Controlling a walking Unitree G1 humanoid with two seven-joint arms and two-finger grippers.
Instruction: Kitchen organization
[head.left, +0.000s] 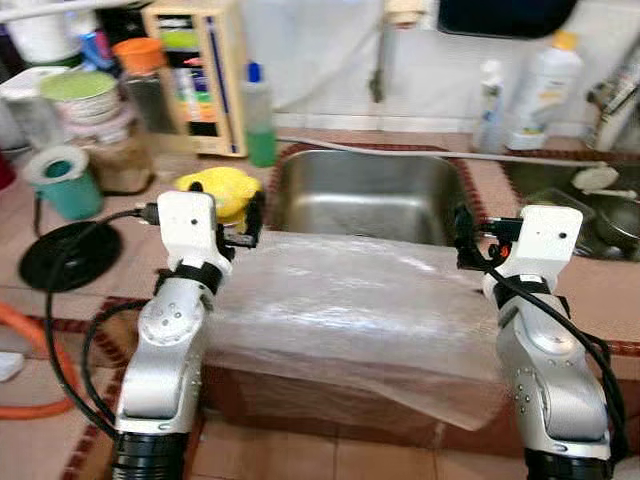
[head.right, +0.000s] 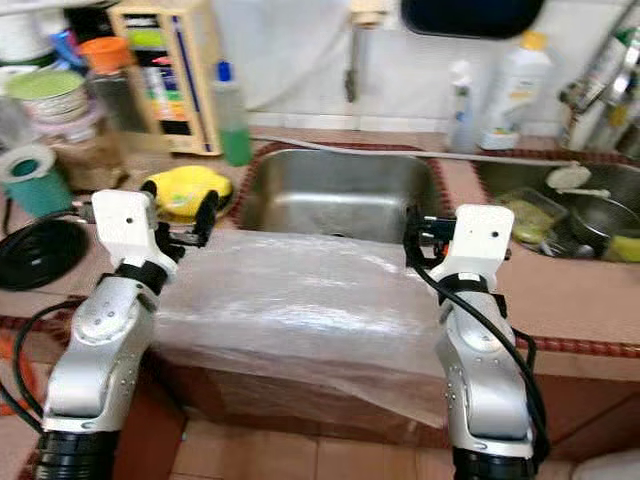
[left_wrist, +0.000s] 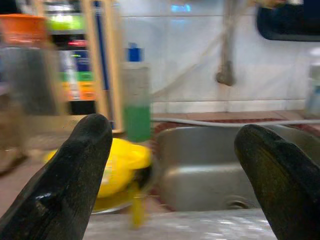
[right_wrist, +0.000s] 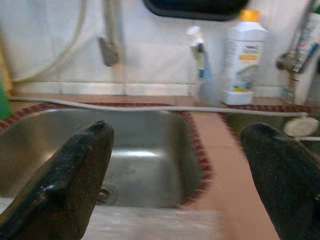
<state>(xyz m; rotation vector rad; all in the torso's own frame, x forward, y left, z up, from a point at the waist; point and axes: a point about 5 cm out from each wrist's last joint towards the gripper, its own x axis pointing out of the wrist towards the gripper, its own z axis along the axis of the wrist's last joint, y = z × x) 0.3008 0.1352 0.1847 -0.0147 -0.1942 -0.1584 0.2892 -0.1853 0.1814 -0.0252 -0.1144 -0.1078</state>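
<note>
A steel sink (head.left: 360, 200) is set in the tiled counter ahead. A clear plastic sheet (head.left: 350, 310) lies over the counter's front edge and hangs down. A yellow cloth-like lump (head.left: 220, 188) rests on a dish left of the sink. My left gripper (head.left: 245, 228) is open, just in front of that lump at the sink's left front corner, holding nothing. In the left wrist view the yellow lump (left_wrist: 122, 165) lies beyond the left gripper (left_wrist: 175, 135). My right gripper (head.left: 465, 240) is open and empty at the sink's right front corner, facing the basin (right_wrist: 145, 150).
A green-liquid bottle (head.left: 259, 115) and a wooden box (head.left: 200, 70) stand behind the yellow lump. Jars, a teal cup (head.left: 65, 180) and a black disc (head.left: 70, 255) crowd the left counter. White bottles (head.left: 545, 85) stand at the back right. A second basin (head.left: 600, 205) holds dishes.
</note>
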